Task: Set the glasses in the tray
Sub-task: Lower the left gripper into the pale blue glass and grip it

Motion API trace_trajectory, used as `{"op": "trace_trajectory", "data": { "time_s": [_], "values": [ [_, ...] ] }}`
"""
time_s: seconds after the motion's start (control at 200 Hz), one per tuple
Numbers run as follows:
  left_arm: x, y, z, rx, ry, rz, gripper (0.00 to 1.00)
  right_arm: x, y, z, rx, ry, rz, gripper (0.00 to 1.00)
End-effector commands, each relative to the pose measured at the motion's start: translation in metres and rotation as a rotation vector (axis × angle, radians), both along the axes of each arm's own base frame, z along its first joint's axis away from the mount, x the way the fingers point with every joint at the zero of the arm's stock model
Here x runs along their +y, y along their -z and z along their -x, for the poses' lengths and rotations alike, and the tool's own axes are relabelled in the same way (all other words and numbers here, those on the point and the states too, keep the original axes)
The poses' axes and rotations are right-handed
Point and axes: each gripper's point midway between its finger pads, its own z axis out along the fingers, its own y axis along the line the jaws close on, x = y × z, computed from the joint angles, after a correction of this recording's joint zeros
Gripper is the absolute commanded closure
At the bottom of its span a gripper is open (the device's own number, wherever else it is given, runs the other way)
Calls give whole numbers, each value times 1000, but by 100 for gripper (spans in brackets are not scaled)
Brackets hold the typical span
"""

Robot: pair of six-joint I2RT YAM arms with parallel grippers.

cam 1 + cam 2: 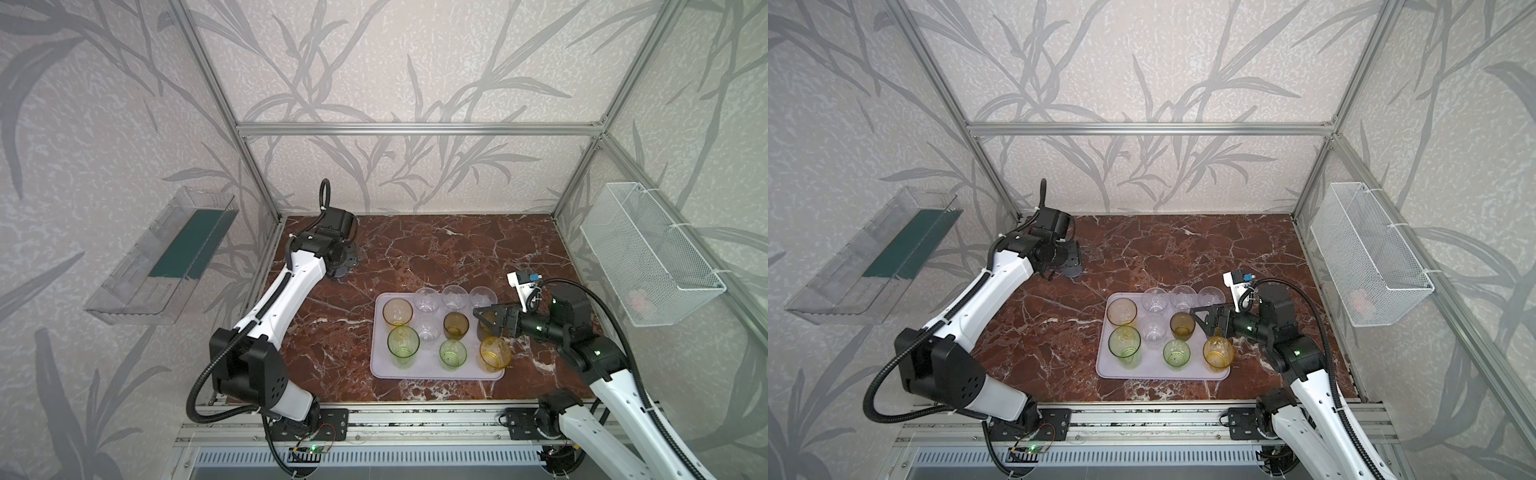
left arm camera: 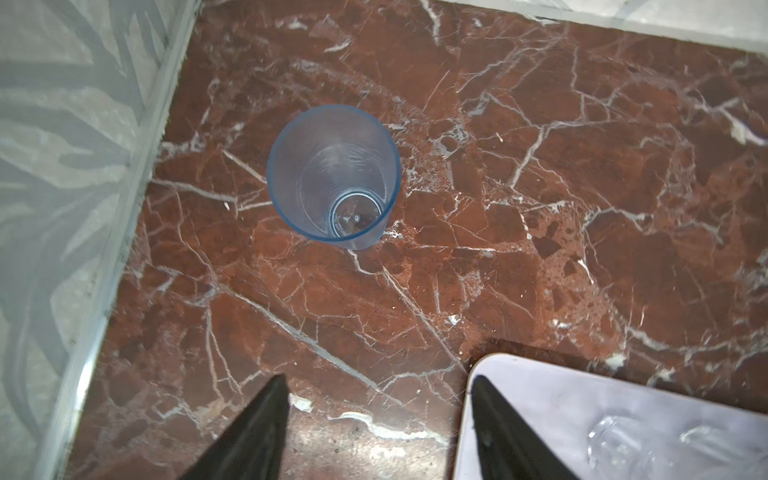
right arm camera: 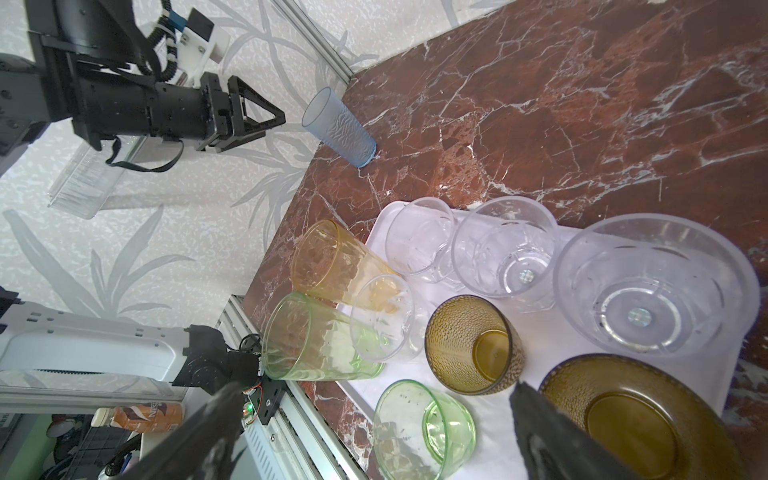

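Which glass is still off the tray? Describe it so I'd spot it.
On the red marble table, look past the lilac tray toward the far left. One glass stands alone: tall, frosted blue, unlike the clear, green and amber ones.

Blue tumbler (image 1: pixel 1074 273) — mostly hidden beneath left arm (image 1: pixel 1013 266).

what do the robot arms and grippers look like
The left arm and right arm have white shells with black joints, and a black corrugated cable hose loops along each. The left gripper and right gripper are black, with hollow triangular fingers. Green lights glow on the right arm.
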Motion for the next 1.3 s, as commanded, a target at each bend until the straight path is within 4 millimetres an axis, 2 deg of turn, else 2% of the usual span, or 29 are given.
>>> {"op": "trace_trajectory", "data": {
  "time_s": [0.0,0.275,0.405,0.585,0.92,1.3],
  "values": [
    [1,4,-11,32,7,13,40,2,-8,4,-47,-28,-12,1],
    [-14,13,-41,85,84,25,52,1,-7,6,-72,-13,-43,1],
    [-13,20,-49,128,78,3,56,2,-11,11,-101,-33,-58,1],
    [-11,30,-57,188,78,-22,65,2,-3,14,-75,-41,-37,1],
    [-3,45,-68,229,65,-60,66,-1,1,15,-71,-34,-14,1],
    [3,37,-70,219,67,-97,69,-2,10,11,-49,-25,3,1]
  ]
}}
